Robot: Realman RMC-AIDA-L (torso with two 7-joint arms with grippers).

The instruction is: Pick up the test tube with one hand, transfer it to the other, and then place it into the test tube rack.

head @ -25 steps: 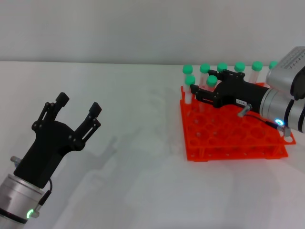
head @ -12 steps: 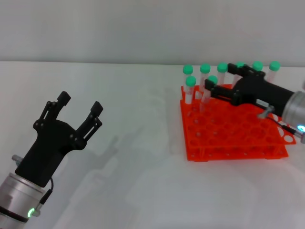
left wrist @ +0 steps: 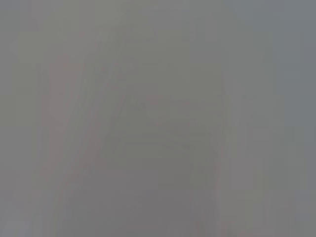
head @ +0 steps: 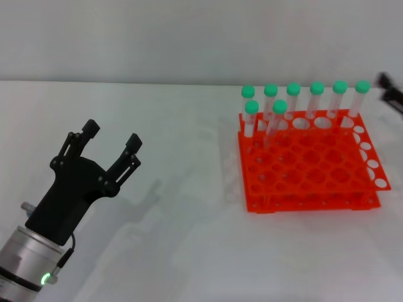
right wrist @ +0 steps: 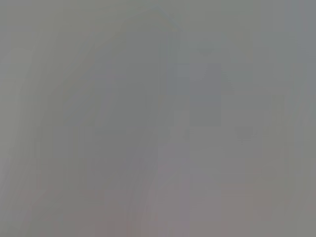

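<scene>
— Listing the rack first: where does it sit?
— Test tube rack [head: 308, 165], orange-red, two tiers, on the white surface [head: 189, 126]. Eight green-capped tubes stand upright in it: six along its far row, two just in front of that row at the end nearer the left tool. The test tube [head: 275, 123] is one of those two, cap up.
— Left tool?
— Left tool [head: 112, 138], black, well apart from the rack, raised above the surface, fingers spread, holding nothing.
— Right tool?
— Right tool [head: 391, 94]: only a dark tip beyond the rack's far corner; finger state cannot be told. Both wrist views show nothing legible.
</scene>
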